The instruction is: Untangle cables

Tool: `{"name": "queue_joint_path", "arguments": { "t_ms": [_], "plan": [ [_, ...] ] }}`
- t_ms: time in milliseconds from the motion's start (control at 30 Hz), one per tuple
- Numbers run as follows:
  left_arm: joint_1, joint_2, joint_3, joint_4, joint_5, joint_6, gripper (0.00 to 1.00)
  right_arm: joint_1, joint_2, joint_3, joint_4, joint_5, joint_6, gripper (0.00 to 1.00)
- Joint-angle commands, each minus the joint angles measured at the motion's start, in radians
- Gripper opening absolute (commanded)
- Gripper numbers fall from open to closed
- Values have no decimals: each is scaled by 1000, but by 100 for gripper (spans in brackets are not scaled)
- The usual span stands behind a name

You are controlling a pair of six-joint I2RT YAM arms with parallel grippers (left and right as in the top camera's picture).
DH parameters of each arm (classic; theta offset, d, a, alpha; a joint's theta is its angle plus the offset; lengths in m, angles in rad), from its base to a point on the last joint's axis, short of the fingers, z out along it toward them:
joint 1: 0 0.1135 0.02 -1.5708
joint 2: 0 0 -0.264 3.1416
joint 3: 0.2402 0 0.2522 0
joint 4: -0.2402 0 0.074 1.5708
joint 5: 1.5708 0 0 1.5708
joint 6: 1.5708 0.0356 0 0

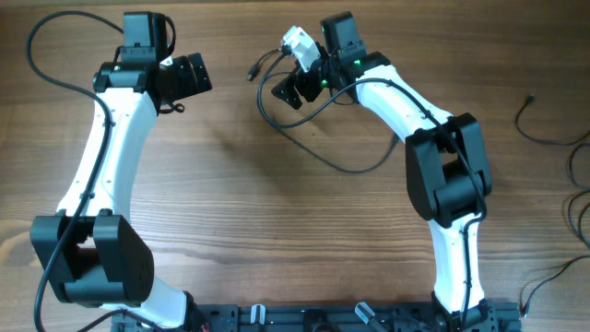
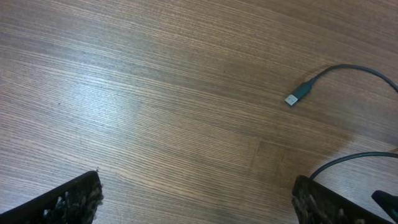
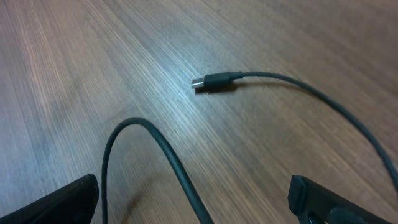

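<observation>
A thin black cable (image 1: 324, 159) lies at the table's far middle. Its plug (image 1: 251, 72) points left, and it loops under my right gripper (image 1: 295, 92). In the right wrist view the plug (image 3: 199, 83) lies ahead on the wood, and a loop of the cable (image 3: 163, 144) runs between the wide-open fingers (image 3: 193, 196), which hold nothing. My left gripper (image 1: 195, 76) is open and empty to the left of the plug. In the left wrist view (image 2: 196, 199) its fingers frame bare wood, with the plug (image 2: 292, 98) ahead to the right.
More thin black cables lie at the right edge of the table, one with a small plug (image 1: 530, 98) and another at the lower right (image 1: 546, 277). The arm bases stand along the near edge (image 1: 304, 318).
</observation>
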Motion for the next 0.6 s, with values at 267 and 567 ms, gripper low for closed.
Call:
{"name": "queue_joint_path", "arguments": {
  "t_ms": [267,567],
  "plan": [
    [-6,-21,-1,-13,79,-12,100,-5,-1,18,-96,21,287,4],
    [-10,-21,-1,-38,89,-12,100,-14,-404,25,-212,254,292,4]
  ]
}}
